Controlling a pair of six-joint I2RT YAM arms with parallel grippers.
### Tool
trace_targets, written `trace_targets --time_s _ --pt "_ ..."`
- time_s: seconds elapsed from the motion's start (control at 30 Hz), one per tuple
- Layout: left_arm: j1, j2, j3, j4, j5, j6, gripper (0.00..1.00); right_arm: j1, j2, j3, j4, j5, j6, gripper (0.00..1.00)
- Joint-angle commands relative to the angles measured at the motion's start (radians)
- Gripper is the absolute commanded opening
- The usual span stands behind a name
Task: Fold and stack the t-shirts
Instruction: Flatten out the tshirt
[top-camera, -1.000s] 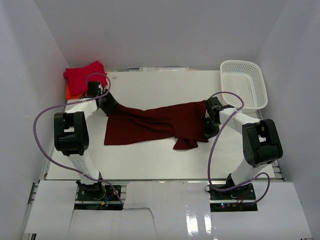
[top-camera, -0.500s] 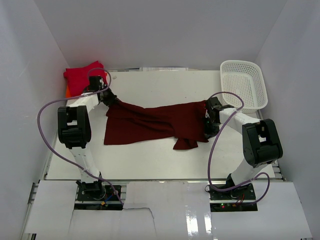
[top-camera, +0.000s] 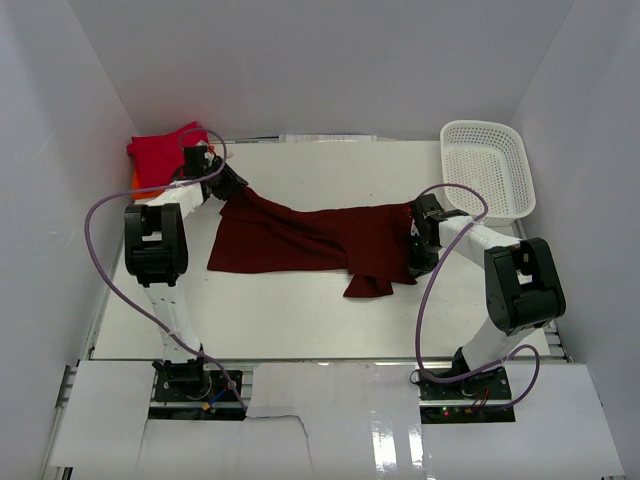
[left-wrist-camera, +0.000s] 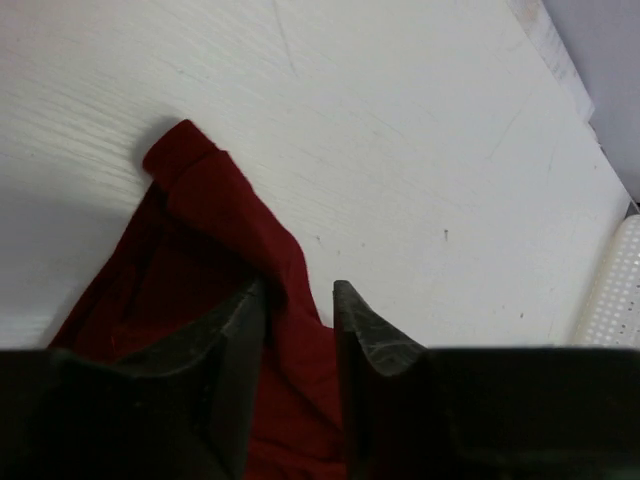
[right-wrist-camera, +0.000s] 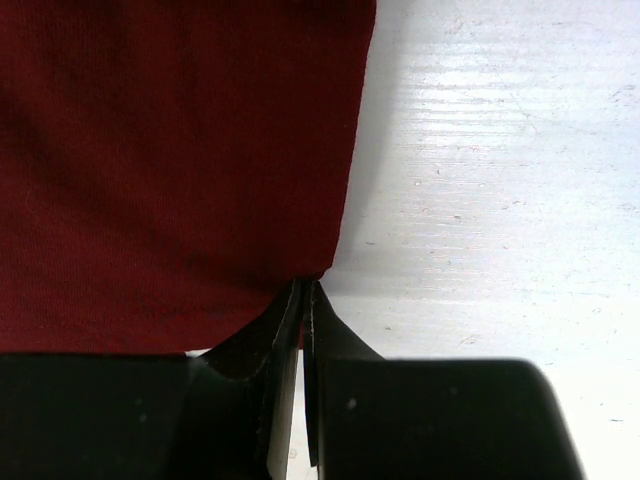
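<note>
maroon t-shirt (top-camera: 310, 240): unfolded and rumpled, stretched left to right across the middle of the table (top-camera: 300, 310); 1 flap trailing toward the near edge at its right end.
far-left corner of it: drawn to a narrow point, lying just under the left tool (left-wrist-camera: 298, 295).
left tool: 2 fingers apart above that corner, maroon cloth showing through the gap.
right tool (right-wrist-camera: 303, 290): 2 fingers pressed together, clamped on the shirt's right edge, low over the table.
crimson t-shirt (top-camera: 165, 150): folded, at the far-left corner, just beyond the left tool.
orange t-shirt (top-camera: 138, 185): beneath the crimson one, only a sliver visible.
basket (top-camera: 487, 170): white mesh, far-right corner, beyond the right arm.
</note>
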Motion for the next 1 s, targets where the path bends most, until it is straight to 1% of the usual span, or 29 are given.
trace_targets --time_s 0.0,0.07,0.17,0.27,0.33,0.43,0.53,0.57,0.63,0.7,0.73,0.77,0.83,0.87,0.97 --pt "0.000 0.004 -0.030 0.124 0.020 -0.037 0.45 0.000 -0.008 -0.025 -0.011 -0.005 -0.011 0.08" --pt "0.000 -0.003 -0.038 0.150 0.018 -0.039 0.47 0.000 -0.012 -0.028 -0.011 -0.002 -0.011 0.08" --pt "0.000 -0.049 -0.087 0.224 -0.009 -0.020 0.54 0.000 -0.019 -0.035 -0.014 -0.002 -0.013 0.08" --pt "0.000 -0.137 -0.124 0.250 -0.043 0.024 0.55 0.000 -0.025 -0.036 -0.011 -0.006 -0.013 0.08" --pt "0.001 -0.204 -0.138 0.233 -0.086 0.041 0.59 0.000 -0.025 -0.038 -0.009 -0.008 -0.011 0.08" --pt "0.008 -0.267 -0.156 0.186 -0.101 0.072 0.62 0.000 -0.025 -0.036 -0.008 -0.014 -0.013 0.08" --pt "0.020 -0.298 -0.161 0.124 -0.108 0.095 0.64 0.000 -0.025 -0.035 -0.009 -0.014 -0.016 0.08" --pt "0.030 -0.310 -0.161 0.100 -0.102 0.098 0.68 0.000 -0.025 -0.035 -0.011 -0.014 -0.016 0.08" --pt "0.053 -0.310 -0.135 0.074 -0.079 0.119 0.68 0.000 -0.026 -0.033 -0.011 -0.014 -0.019 0.08" --pt "0.064 -0.278 -0.089 -0.027 -0.066 0.144 0.68 0.000 -0.026 -0.030 -0.014 -0.016 -0.019 0.08" --pt "0.069 -0.261 -0.028 -0.069 -0.068 0.180 0.68 0.000 -0.028 -0.028 -0.013 -0.017 -0.019 0.08" --pt "0.075 -0.220 0.005 -0.160 -0.071 0.197 0.68 0.000 -0.028 -0.028 -0.014 -0.016 -0.019 0.08" --pt "0.077 -0.185 0.077 -0.242 -0.098 0.239 0.66 0.000 -0.028 -0.024 -0.014 -0.016 -0.019 0.08" --pt "0.080 -0.166 0.085 -0.291 -0.111 0.246 0.65 0.000 -0.029 -0.021 -0.014 -0.017 -0.019 0.08" --pt "0.083 -0.174 0.053 -0.301 -0.132 0.251 0.65 0.000 -0.026 -0.016 -0.016 -0.022 -0.019 0.08"
